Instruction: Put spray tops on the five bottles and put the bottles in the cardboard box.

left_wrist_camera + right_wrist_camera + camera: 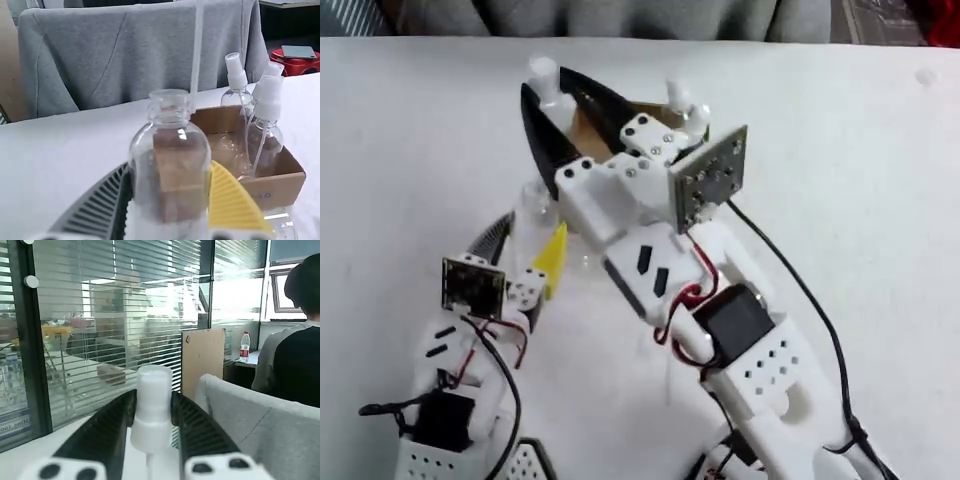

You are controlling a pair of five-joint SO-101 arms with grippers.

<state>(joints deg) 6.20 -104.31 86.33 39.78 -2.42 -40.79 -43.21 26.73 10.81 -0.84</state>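
Left gripper [167,202] clamped on bottle [169,150], right gripper [152,401] pinching spray top [153,382], white table [60,155], grey chair [125,55], blinds [125,300]

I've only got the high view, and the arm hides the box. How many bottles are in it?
Observer: It looks like three. The left wrist view has three topped bottles standing in the box.
Operator: Is the tube in the open bottle's neck yet?
Observer: Not plainly. The tube hangs with its end level with the rim of the open bottle, at the rim's edge. I can't tell if it's inside.
Operator: How's the grip on the top?
Observer: The right claw is shut on the top, which sits upright between the two black fingers.
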